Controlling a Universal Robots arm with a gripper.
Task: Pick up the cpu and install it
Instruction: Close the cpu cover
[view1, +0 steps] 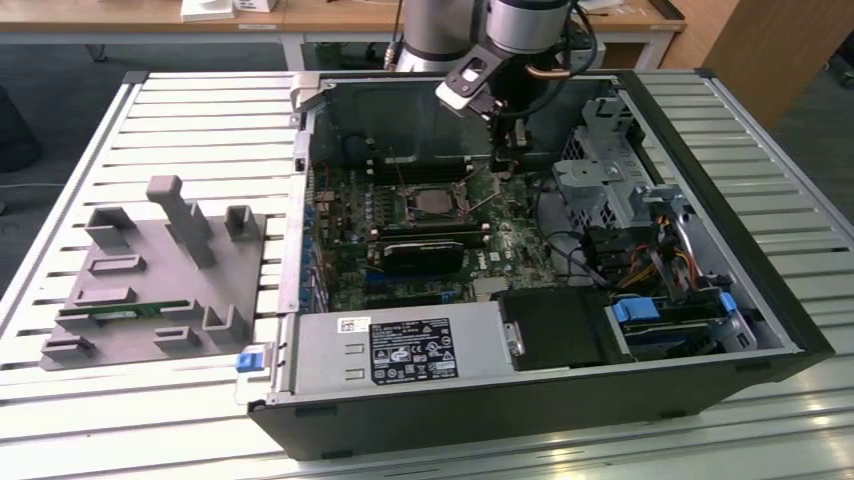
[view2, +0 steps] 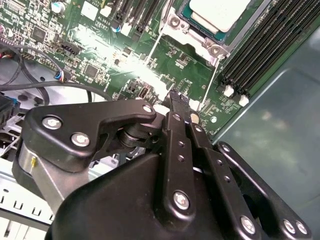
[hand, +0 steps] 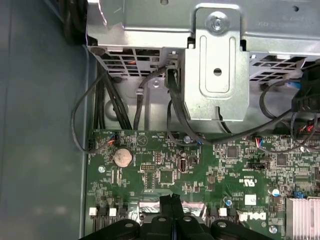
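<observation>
The cpu (view2: 220, 12), a pale silver square, lies in its socket on the green motherboard (view2: 100, 45) of the open computer case (view1: 747, 300); in the exterior view the cpu (view1: 434, 203) sits mid-board. My gripper (view1: 505, 172) hangs low over the board, a short way to the exterior view's right of the socket. In both wrist views its black fingers (view2: 176, 107) are pressed together, with nothing between them. The fingertips (hand: 172, 201) hover just above the board near a thin wire socket lever (view2: 214, 75).
A grey moulded fixture (view1: 147, 270) lies on the slatted table to the exterior view's left. Inside the case are a metal drive cage (hand: 215, 65), black cables (hand: 175, 115), memory slots (view2: 260, 45), a black block (view1: 427, 255) and the power supply (view1: 400, 350).
</observation>
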